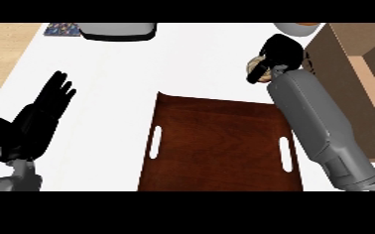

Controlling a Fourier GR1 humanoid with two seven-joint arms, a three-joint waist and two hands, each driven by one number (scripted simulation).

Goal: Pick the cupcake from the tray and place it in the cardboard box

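Head view: the white bench [110, 89] fills most of the frame, with a strip of pale wood along its left edge. A dark brown wooden tray [219, 144] lies low in the middle, its far corner slightly lifted at the top left, with a white slot handle on each of its short sides; its surface is bare.

The right hand [277, 54] is up beyond the tray's far right corner, its grey forearm running up from the lower right edge. Its black fingers [258, 74] are curled round the cupcake [257, 62], of which only a tan, pale-topped part shows at the hand's left side; the rest is hidden by the hand. The cupcake is off the tray, held above the bench between the tray and the cardboard box [344, 64], just beside the box's left wall and not inside it. The box stands at the right edge, brown, with its open inside partly in view.

The left hand [44, 111] shows at the lower left, open with fingers straight and pointing up, holding nothing, resting well apart from the tray.

At the top edge a grey object on a black base [118, 30] sits near a small patterned item [63, 29], and a white round vessel [296, 28] is cut off at the top right
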